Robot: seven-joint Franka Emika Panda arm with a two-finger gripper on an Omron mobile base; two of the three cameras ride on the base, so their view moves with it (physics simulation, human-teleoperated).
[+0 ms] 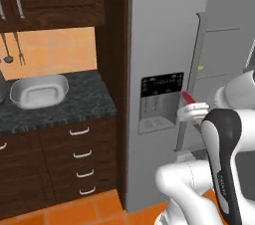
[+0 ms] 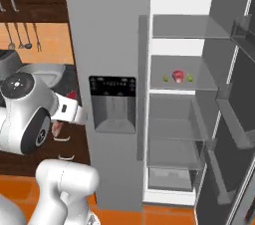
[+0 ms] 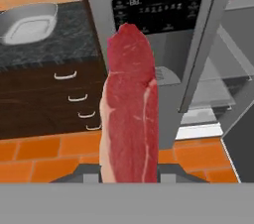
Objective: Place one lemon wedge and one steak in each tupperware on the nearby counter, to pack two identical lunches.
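The end effector point(image 3: 130, 171) is clamped on a steak point(image 3: 130, 109); no legible writing.

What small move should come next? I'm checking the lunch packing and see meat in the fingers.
Probably carry the flat red steak, gripped upright in the gripper, left toward the deep pale grey tub on the black marbled counter. The tub looks empty and stands well away from the hand.

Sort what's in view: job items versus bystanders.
Job: steak in the hand; pale tub; counter; lemon wedges and second steak on the fridge shelf.
Bystanders: dispenser panel, hanging utensils, drawers.
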